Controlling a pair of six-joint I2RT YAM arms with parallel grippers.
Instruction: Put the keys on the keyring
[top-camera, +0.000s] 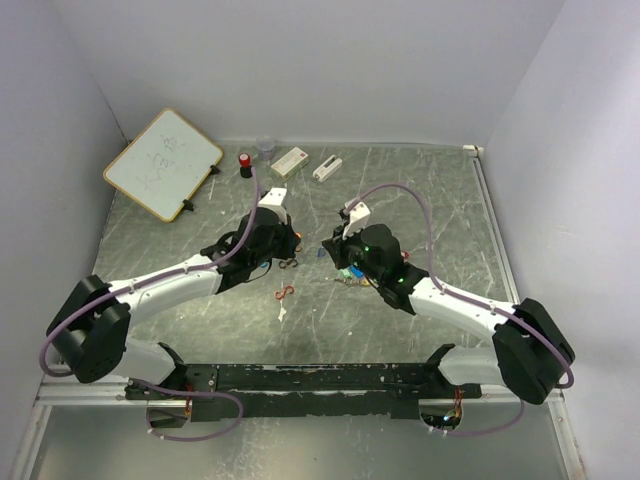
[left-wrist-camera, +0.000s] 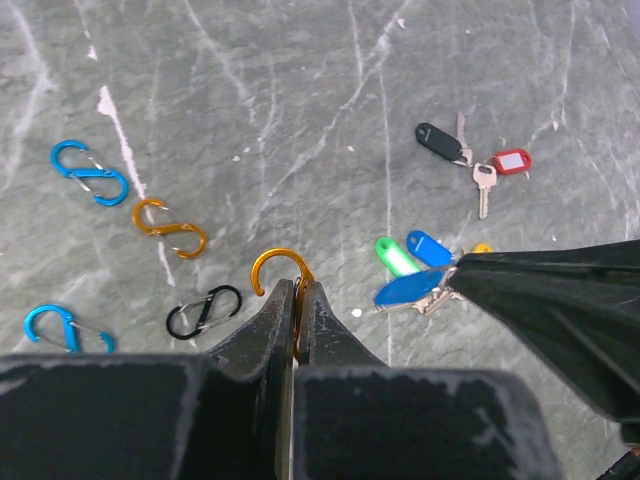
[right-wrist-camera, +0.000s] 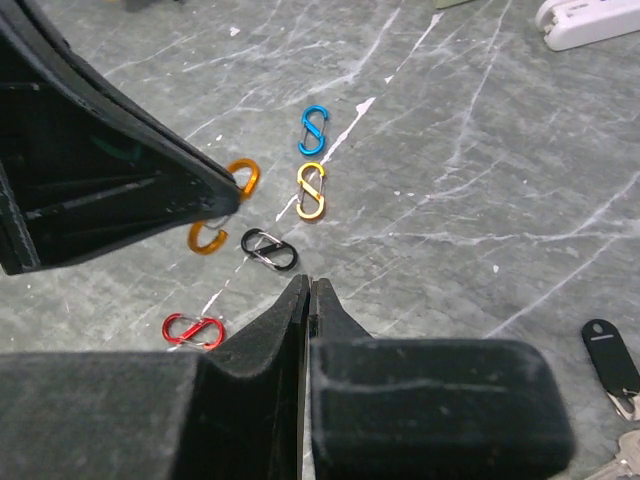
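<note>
My left gripper (left-wrist-camera: 296, 290) is shut on the keyring (left-wrist-camera: 283, 268), an orange S-shaped clip whose upper hook sticks out past the fingertips. From the right, my right gripper (right-wrist-camera: 308, 285) comes in shut on a blue-tagged key (left-wrist-camera: 410, 288); the tag points toward the orange hook, a short gap away. On the table beyond lie keys with a green tag (left-wrist-camera: 395, 255), a second blue tag (left-wrist-camera: 430, 248), a yellow tag (left-wrist-camera: 482, 248), a black tag (left-wrist-camera: 440, 140) and a red tag (left-wrist-camera: 511, 161). Both grippers meet mid-table in the top view, near the keys (top-camera: 352, 272).
Loose S-clips lie around: blue (left-wrist-camera: 90, 172), orange (left-wrist-camera: 170, 227), black (left-wrist-camera: 204, 311), another blue (left-wrist-camera: 60, 328), and red. At the back stand a whiteboard (top-camera: 162, 162), a red-capped item (top-camera: 244, 160), a cup (top-camera: 265, 148) and small white boxes (top-camera: 290, 159).
</note>
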